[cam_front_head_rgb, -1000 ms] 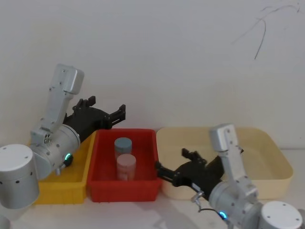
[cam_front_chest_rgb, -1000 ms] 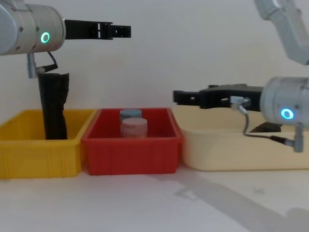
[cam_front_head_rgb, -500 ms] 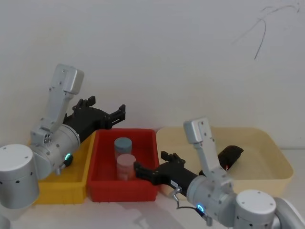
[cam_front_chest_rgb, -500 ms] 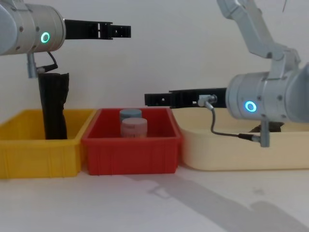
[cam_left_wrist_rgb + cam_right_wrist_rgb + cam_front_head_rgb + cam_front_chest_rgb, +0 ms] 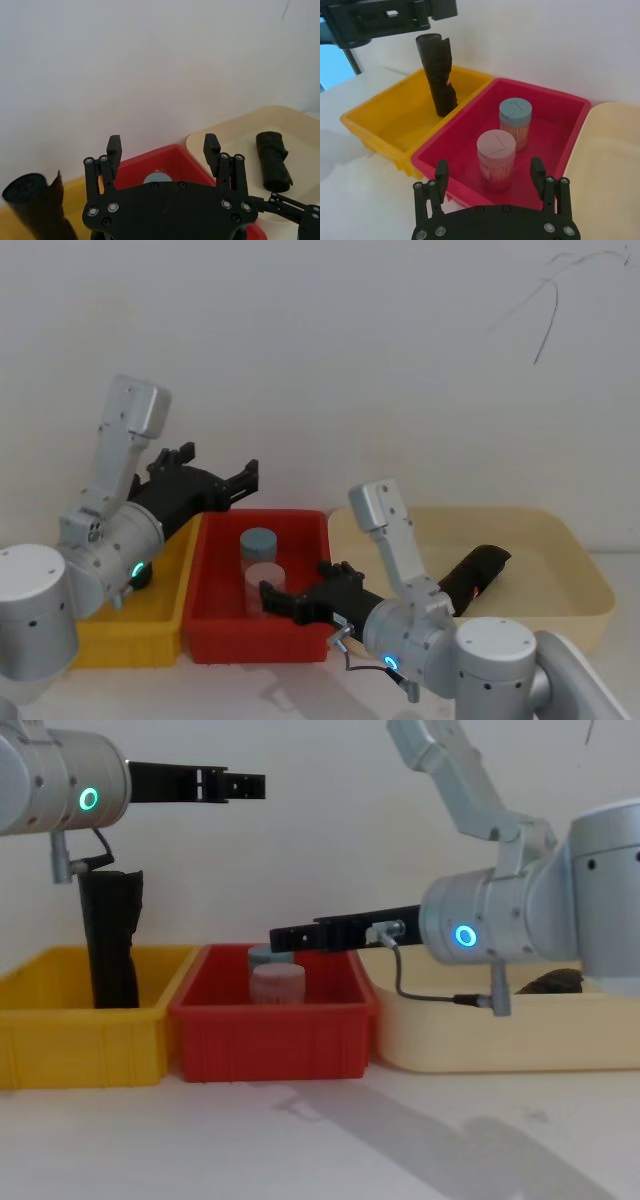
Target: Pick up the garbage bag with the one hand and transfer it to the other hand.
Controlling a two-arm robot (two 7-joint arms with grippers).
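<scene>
The garbage bag [image 5: 110, 940] is a tall black roll standing upright in the yellow bin [image 5: 80, 1050], near its right side. A small red-and-white label shows on the garbage bag [image 5: 440, 70] in the right wrist view. My left gripper [image 5: 245, 785], on the teal-ringed arm, hovers open well above the bins, up and to the right of the roll's top. Nothing is between its fingers [image 5: 114, 145]. My right gripper [image 5: 285, 935], on the blue-ringed arm, is open and empty. It reaches left over the red bin [image 5: 270, 1040], just above the jars.
Two jars stand in the red bin, one with a grey-blue lid [image 5: 515, 122] and one with a pink lid [image 5: 496, 157]. A second black roll [image 5: 478, 572] lies on its side in the cream bin [image 5: 480, 1040] at the right. A white wall is close behind the bins.
My right arm has swung left from over the cream bin to over the red bin, uncovering the lying roll. The left gripper has barely shifted.
</scene>
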